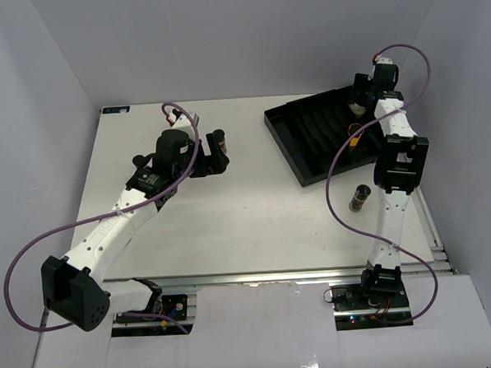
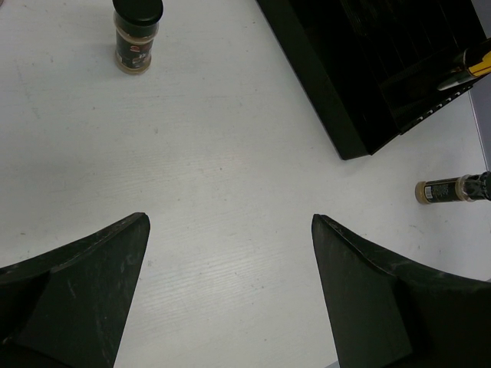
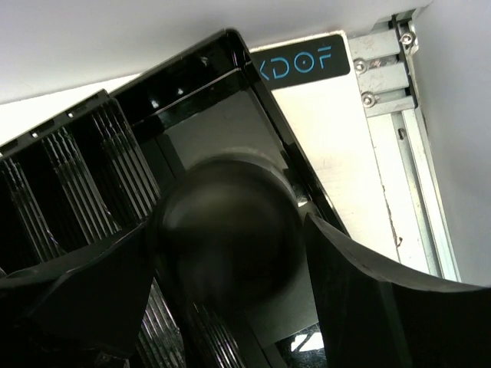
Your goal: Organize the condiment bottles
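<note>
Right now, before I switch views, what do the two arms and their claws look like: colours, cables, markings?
They match. The left arm and right arm have white links between chunky black joint housings. A purple cable loops loosely along each. The left claw and right claw are matte black, each with two broad wedge-shaped fingers. A small red connector sits near each wrist.

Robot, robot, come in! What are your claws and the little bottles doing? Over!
Left claw open, empty. Right claw around capped bottle at tray corner, grip unclear. Second bottle ahead of left claw, third bottle beside right arm. Nothing blocking.
</note>
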Motion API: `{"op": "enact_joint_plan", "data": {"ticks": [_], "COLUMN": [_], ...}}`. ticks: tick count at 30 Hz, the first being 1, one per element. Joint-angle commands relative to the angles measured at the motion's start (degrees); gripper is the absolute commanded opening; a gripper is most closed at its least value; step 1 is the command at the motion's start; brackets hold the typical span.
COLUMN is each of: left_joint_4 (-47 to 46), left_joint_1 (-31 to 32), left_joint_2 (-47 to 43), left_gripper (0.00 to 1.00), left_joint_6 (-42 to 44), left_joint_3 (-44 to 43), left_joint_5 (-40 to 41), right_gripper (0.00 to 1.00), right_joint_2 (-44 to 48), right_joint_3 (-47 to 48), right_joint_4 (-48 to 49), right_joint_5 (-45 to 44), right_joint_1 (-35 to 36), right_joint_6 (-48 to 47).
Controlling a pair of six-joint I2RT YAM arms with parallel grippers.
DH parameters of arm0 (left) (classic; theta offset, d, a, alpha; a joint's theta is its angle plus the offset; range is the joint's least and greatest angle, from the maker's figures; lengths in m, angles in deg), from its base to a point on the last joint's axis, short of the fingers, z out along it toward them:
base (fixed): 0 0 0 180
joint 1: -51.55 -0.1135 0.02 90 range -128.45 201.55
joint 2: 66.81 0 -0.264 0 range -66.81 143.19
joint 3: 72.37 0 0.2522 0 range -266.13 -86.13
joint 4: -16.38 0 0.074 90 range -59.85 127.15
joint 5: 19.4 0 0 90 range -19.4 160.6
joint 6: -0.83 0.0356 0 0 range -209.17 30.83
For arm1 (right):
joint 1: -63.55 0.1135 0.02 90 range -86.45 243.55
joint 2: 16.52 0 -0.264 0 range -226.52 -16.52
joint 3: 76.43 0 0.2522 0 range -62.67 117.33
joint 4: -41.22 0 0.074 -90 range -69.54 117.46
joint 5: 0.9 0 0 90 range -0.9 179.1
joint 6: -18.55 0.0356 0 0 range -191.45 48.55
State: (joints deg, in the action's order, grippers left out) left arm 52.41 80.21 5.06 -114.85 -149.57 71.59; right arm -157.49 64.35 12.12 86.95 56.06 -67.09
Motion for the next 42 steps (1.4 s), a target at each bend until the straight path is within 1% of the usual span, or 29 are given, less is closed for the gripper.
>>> {"op": "enact_joint_plan", "data": {"ticks": [1,4,8,12,16,17,19,21,23,25,27,30,32,35,37,39,41,42], "left_joint_4": [-0.1,-0.1,0.4,1.6,6.1,7.1,10.3,14.2,17.9,20.4,23.7,28.3,30.5,32.6,32.4,32.4,32.6,32.1], "left_joint_1": [-0.1,-0.1,-0.1,-0.2,-1.0,-1.3,-3.6,-5.9,-8.3,-9.9,-11.5,-16.3,-19.5,-25.4,-28.2,-31.6,-32.6,-33.7], "left_joint_2": [-0.3,-0.4,-0.5,-0.1,2.9,3.1,4.7,5.4,4.8,3.7,1.6,1.4,1.7,-1.4,-5.7,-9.1,-10.8,-11.1], "left_gripper": [0.98,0.98,0.98,0.98,0.98,0.98,0.98,0.98,0.98,0.98,0.98,0.98,0.98,0.98,0.98,0.98,0.98,0.98], "left_joint_6": [0.8,0.5,0.7,1.0,1.1,1.1,-0.6,-2.3,-6.5,-10.9,-13.3,-16.5,-17.6,-19.9,-21.1,-21.6,-21.4,-19.8], "left_joint_3": [-0.3,-0.2,-0.8,-3.2,-9.5,-10.7,-13.6,-15.8,-16.0,-15.3,-14.3,-13.8,-11.6,-7.2,-4.6,-2.3,-1.2,-0.5], "left_joint_5": [0.1,0.2,1.2,6.1,12.5,13.0,18.0,19.9,24.1,28.3,29.3,28.4,29.8,29.8,29.2,31.1,34.0,34.8], "right_gripper": [0.83,0.89,0.9,0.9,0.88,0.88,0.89,0.89,0.89,0.89,0.89,0.89,0.89,0.9,0.91,0.91,0.91,0.91], "right_joint_2": [-0.1,0.4,2.3,6.4,13.8,15.5,22.4,27.1,32.4,36.3,39.4,44.4,45.4,45.5,45.4,45.3,45.1,45.0], "right_joint_3": [2.8,2.8,2.5,2.5,4.1,4.2,2.8,0.5,-2.3,-5.6,-9.2,-17.3,-18.3,-16.2,-15.0,-13.8,-13.6,-13.9], "right_joint_4": [3.7,3.6,2.8,1.2,-3.2,-4.2,-5.5,-6.6,-7.3,-8.3,-8.3,-5.6,-5.8,-8.3,-8.7,-9.0,-8.8,-8.6], "right_joint_5": [0.4,0.4,-0.4,-0.1,4.0,5.1,8.1,10.1,14.0,15.6,16.6,19.3,19.6,16.9,16.3,16.9,17.9,18.3], "right_joint_1": [-0.3,-0.3,-0.3,-0.4,-0.4,-0.4,-0.4,-0.2,0.6,1.8,2.6,4.7,6.8,10.8,12.0,12.2,12.3,12.3], "right_joint_6": [-0.1,-0.6,-1.5,-2.1,-3.0,-3.1,-2.6,-1.8,-1.6,-2.0,-1.6,0.4,-0.3,-3.6,-4.0,-3.3,-2.5,-2.2]}}
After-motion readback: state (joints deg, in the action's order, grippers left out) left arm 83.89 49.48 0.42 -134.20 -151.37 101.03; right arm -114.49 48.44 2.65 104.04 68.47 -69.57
